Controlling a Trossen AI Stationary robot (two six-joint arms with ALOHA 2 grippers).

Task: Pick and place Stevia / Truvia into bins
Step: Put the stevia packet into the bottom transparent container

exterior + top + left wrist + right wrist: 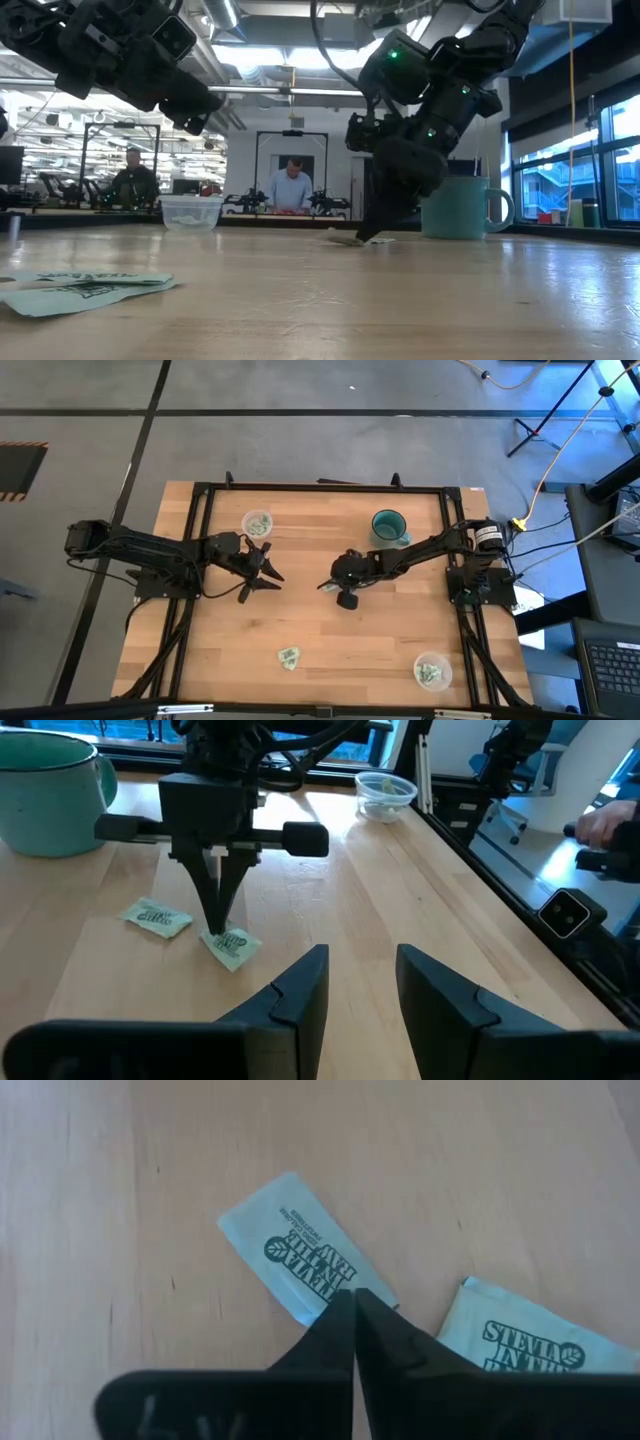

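Two white-and-green Stevia sachets lie mid-table: one (295,1255) under my right gripper (352,1302), the other (530,1342) beside it; both also show in the left wrist view, sachet (232,946) and sachet (155,917). The right gripper (220,925) points down at a slant, shut at the first sachet. My left gripper (360,985) hovers open, off the table, to the left of them. Two more sachets (289,657) lie near the near edge. One clear cup (257,522) stands far left, the other (432,671) near right; both hold sachets. My right gripper comes from above, pointing down, its fingertips (218,920) closed together on one short edge of the sachet (325,1292), near a corner. The sachet lies flat on the table, not lifted.
A teal mug (388,526) stands far right of centre, close behind the right arm. The loose sachets (80,290) lie in the foreground of the low view. Bare wood lies between the grippers and the near edge. People sit in the room beyond the table.
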